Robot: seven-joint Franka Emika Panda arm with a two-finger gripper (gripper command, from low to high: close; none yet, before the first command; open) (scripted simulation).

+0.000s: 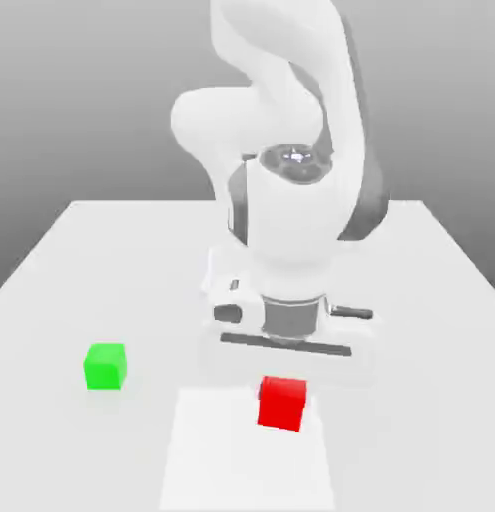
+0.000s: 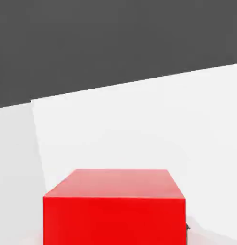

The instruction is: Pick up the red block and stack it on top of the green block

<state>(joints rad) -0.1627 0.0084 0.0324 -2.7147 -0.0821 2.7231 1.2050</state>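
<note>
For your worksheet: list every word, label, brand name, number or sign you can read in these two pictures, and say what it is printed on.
There is none to read. The red block, the green block, the white table and the robot's white arm all have plain, unmarked surfaces.

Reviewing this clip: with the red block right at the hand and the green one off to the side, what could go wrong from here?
1. The red block sits at the very edge of the hand view, so the grip may be shallow and could slip.
2. The green block stands well off toward the exterior view's left; a long carry risks misaligned placement, or nudging green off its spot.
</note>
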